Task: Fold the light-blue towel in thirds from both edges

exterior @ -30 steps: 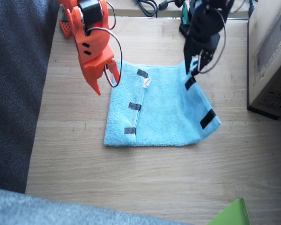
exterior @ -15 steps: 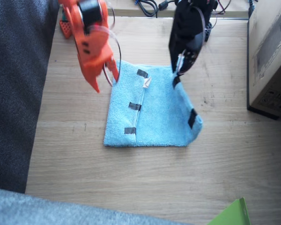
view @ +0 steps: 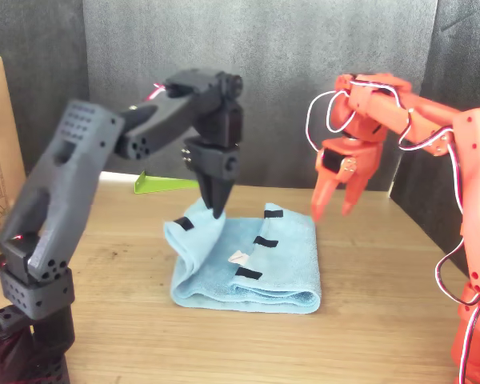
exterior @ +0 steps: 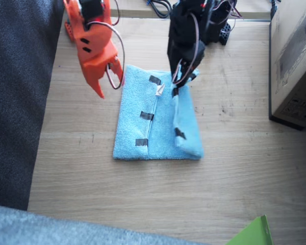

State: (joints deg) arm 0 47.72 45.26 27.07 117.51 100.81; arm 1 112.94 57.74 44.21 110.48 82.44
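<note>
On the bench, the light-blue towel already has one taped edge folded over its middle. My left end effector pinches the other edge, mid-fold. My right end effector hovers released beside it.

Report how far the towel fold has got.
Done: one taped edge lies folded flat over the towel. In hand: the left gripper, shut on the other edge, holds that side lifted over the middle. The right gripper hangs open beside the towel, holding nothing. Left: lay the lifted side flat and release.
</note>
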